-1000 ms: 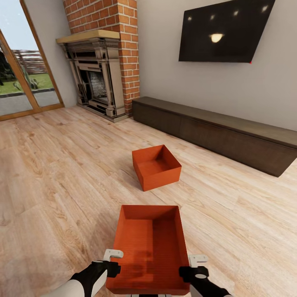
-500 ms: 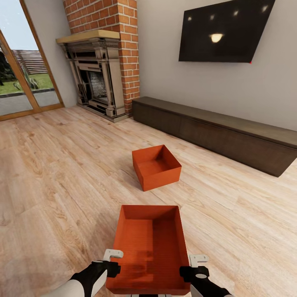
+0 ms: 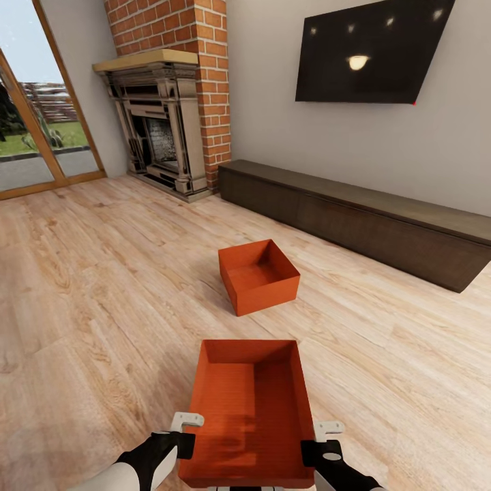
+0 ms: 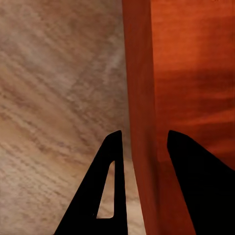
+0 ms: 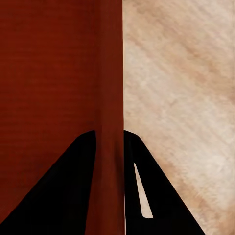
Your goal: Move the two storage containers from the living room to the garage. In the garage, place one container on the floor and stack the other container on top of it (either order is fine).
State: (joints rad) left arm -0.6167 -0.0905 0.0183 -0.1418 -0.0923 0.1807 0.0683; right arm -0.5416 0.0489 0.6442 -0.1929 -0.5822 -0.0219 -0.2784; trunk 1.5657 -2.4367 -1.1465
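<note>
While both tools straddle its walls, the near container [image 3: 247, 409] sits low
Left tool [image 4: 142, 142] and right tool [image 5: 108, 134] each straddle one wall; the far container [image 3: 258, 275] rests on the wood floor [image 3: 102, 286]

The near bin [image 3: 249, 409] was placed on the plank floor [image 3: 88, 286], directly before the far bin [image 3: 258, 275]. The far bin was set apart from it, in front of the cabinet [image 3: 368, 218]. The cabinet was ranged along the wall, right of the fireplace [image 3: 160, 123], with the TV [image 3: 372, 51] mounted above it. The glass doors [image 3: 34, 129] were found left of the fireplace. The near bin's left wall was straddled by the left gripper [image 4: 142, 142], its right wall by the right gripper [image 5: 110, 139].
</note>
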